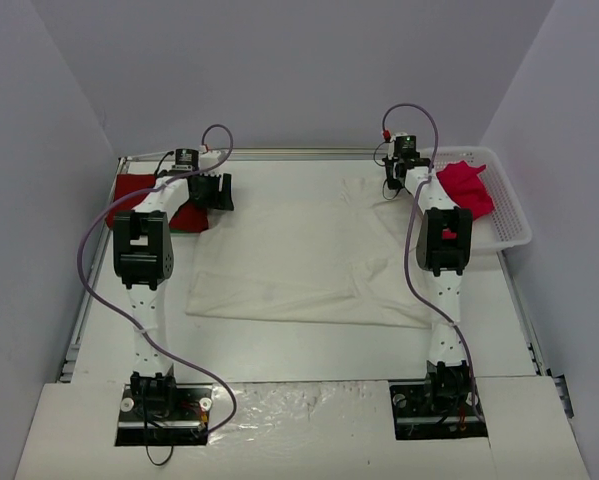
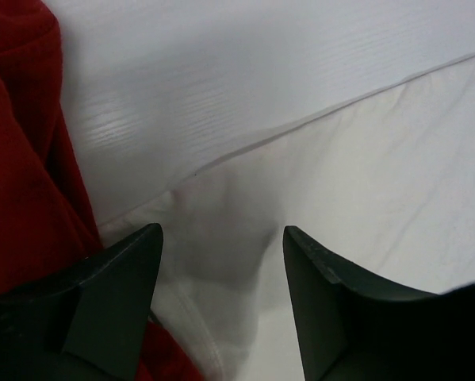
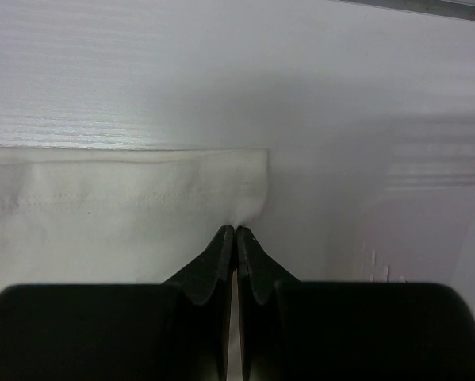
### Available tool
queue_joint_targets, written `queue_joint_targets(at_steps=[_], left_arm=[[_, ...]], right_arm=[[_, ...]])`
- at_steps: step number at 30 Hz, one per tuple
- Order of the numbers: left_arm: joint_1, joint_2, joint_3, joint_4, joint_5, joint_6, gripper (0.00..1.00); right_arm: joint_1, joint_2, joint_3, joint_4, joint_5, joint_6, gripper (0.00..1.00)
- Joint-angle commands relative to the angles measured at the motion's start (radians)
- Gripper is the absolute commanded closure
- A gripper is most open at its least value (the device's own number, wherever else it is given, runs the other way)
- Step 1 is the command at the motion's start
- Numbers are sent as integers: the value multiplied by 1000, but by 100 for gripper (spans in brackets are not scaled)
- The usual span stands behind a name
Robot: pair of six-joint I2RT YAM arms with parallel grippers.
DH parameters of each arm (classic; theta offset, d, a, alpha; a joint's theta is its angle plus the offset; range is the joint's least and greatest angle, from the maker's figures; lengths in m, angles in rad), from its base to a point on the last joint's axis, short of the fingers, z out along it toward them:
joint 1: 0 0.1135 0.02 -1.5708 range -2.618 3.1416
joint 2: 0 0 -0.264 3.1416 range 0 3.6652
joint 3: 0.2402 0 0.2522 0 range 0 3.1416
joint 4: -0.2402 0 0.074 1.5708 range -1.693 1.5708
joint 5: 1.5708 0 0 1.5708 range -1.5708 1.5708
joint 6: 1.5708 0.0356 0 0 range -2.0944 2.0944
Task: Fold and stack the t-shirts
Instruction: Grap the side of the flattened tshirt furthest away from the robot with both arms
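**DESK:** What does the frame show?

**PHOTOGRAPHER:** A cream-white t-shirt (image 1: 299, 260) spread flat across the middle of the table (image 1: 279, 345), with two robot arms reaching to its far edge. A red t-shirt (image 1: 129, 192) lies folded at the table's ten o'clock. A pinkish-red t-shirt (image 1: 466, 185) sits in a white lattice basket (image 1: 514, 228) at two o'clock.

**DESK:** And the claws?

**PHOTOGRAPHER:** The right gripper (image 3: 235, 232) is at the shirt's one o'clock corner. Its jaws are pressed together where the hem corner puckers into the tips, which reads as a pinch on the cloth. The left gripper (image 2: 221, 234) is at the eleven o'clock corner, jaws apart and straddling a raised wrinkle of the white cloth, with nothing clamped.

**DESK:** So the step is?

**PHOTOGRAPHER:** By my reading, taking both far corners to start the first fold. The left side needs care. The red shirt lies just beside that claw's nine o'clock finger (image 2: 118, 294) and touches the white one. The closing jaws should catch only cream cloth, so the claw wants centring on the wrinkle, low enough to gather fabric. Whether that is one layer or two, I cannot tell.

**DESK:** Then?

**PHOTOGRAPHER:** Lift both corners level and together, then carry them toward six o'clock with the hem taut so the fold lands straight.
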Motion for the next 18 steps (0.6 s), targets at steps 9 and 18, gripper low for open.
queue_joint_targets(at_steps=[9,18], left_arm=[[19,17,89,-75,-68,69,37],[23,31,51,-64,-141,47,50]], right_arm=[[-25,-26,-36,-72,11,-26,100],[-25,-14,-32,-72,2,-29,100]])
